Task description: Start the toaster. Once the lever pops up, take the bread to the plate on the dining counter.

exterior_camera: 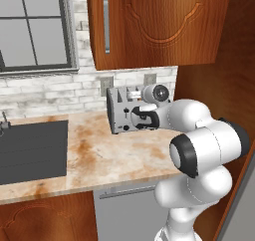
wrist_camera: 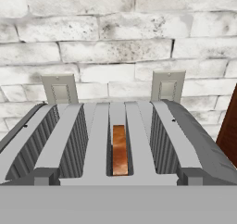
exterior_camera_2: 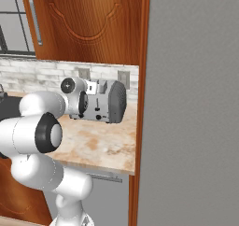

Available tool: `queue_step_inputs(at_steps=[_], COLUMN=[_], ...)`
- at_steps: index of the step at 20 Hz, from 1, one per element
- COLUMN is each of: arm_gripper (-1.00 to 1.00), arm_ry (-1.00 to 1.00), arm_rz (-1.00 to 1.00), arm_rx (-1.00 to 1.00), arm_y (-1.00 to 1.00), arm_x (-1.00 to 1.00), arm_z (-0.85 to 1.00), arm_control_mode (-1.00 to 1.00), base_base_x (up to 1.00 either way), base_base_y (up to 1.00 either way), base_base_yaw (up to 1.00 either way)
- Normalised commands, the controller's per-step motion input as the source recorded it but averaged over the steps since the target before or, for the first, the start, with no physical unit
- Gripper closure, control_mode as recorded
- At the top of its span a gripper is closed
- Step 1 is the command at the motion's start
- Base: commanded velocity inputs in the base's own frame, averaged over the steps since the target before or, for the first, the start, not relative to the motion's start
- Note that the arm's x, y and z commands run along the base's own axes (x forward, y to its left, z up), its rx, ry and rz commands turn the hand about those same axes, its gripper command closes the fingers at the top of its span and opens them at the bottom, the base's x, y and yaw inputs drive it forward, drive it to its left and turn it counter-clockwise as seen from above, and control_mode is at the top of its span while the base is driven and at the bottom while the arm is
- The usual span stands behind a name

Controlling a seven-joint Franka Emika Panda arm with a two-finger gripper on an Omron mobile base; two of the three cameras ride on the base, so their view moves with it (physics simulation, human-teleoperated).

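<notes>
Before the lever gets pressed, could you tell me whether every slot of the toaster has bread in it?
No: in the hand view only one slot of the toaster holds the bread; the others look empty.

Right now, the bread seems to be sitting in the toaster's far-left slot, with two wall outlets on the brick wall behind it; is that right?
Not quite. The bread sits in one of the middle slots of the toaster, not the far-left one, which is empty; the hand view shows this. The two wall outlets are indeed on the brick wall behind it.

Matt grey, seemingly metal toaster, brown-crusted bread, rust-blotched marble worktop, rough whitewashed brick wall.
</notes>
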Motion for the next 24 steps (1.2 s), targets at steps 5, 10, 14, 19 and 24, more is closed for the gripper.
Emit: queue_step_inputs(at_steps=[5,10,14,19,24], arm_gripper=[-1.0,-1.0,-1.0,-1.0,-1.0], arm_ry=[0.0,0.0,0.0,0.0,0.0], arm_rz=[0.0,0.0,0.0,0.0,0.0], arm_rx=[0.0,0.0,0.0,0.0,0.0], arm_y=[0.0,0.0,0.0,0.0,0.0], arm_x=[0.0,0.0,0.0,0.0,0.0], arm_z=[0.0,0.0,0.0,0.0,0.0], arm_control_mode=[-1.0,-1.0,-1.0,-1.0,-1.0], base_base_x=[0.0,0.0,0.0,0.0,0.0], base_base_y=[0.0,0.0,0.0,0.0,0.0], base_base_yaw=[0.0,0.0,0.0,0.0,0.0])
